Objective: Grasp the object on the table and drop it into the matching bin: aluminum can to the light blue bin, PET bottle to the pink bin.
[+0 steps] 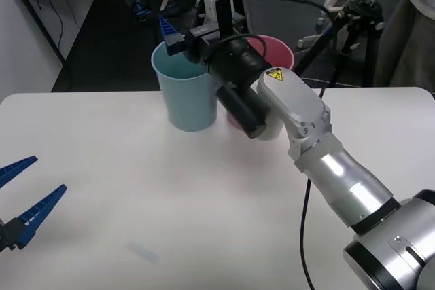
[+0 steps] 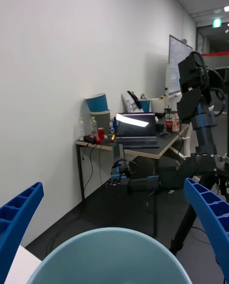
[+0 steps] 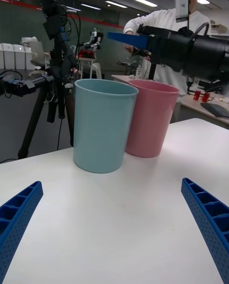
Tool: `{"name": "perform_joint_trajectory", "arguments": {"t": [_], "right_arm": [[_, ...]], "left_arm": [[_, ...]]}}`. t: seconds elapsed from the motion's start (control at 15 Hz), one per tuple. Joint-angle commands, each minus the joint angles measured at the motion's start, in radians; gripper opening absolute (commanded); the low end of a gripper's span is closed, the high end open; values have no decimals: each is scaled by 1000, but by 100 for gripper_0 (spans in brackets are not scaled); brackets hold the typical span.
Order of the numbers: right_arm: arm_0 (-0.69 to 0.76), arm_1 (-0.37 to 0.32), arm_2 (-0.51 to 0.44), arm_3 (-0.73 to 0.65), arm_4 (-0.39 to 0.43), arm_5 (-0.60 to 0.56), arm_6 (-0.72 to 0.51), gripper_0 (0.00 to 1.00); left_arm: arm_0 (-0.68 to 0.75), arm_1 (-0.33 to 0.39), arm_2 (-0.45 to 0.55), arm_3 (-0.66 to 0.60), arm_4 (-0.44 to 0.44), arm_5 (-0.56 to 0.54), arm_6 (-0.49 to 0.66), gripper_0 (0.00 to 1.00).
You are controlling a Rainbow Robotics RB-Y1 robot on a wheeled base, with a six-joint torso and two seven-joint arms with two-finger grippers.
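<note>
My right gripper (image 1: 171,37) hangs just above the mouth of the light blue bin (image 1: 187,96), and it is open with nothing between its fingers. In the right wrist view that gripper (image 2: 113,184) looks out over the bin's rim (image 2: 109,246). The pink bin (image 1: 279,49) stands right beside the blue one, partly hidden behind my right arm. The aluminum can is out of view. My left gripper (image 1: 27,191) waits open and well above the white table (image 1: 136,188) at its near left. From the left wrist, the light blue bin (image 3: 100,121) and pink bin (image 3: 150,117) stand side by side.
A black tripod (image 1: 353,11) stands behind the table at the back right, with a person (image 1: 418,11) next to it. Another tripod with gear (image 3: 55,74) rises beyond the table's far edge. A cluttered desk (image 2: 138,143) lines the white wall.
</note>
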Motion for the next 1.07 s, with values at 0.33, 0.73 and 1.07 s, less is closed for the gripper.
{"name": "perform_joint_trajectory", "arguments": {"t": [0.33,0.73,1.07], "right_arm": [[315,-205,33,-384,-14,-106,-15,100],[579,-348,-139,-537,-48,-379,-4,100],[773,-365,-363,-537,-44,-640,1,100]], "left_arm": [[0,0,0,0,0,0,0,100],[0,0,0,0,0,0,0,100],[0,0,0,0,0,0,0,100]]}}
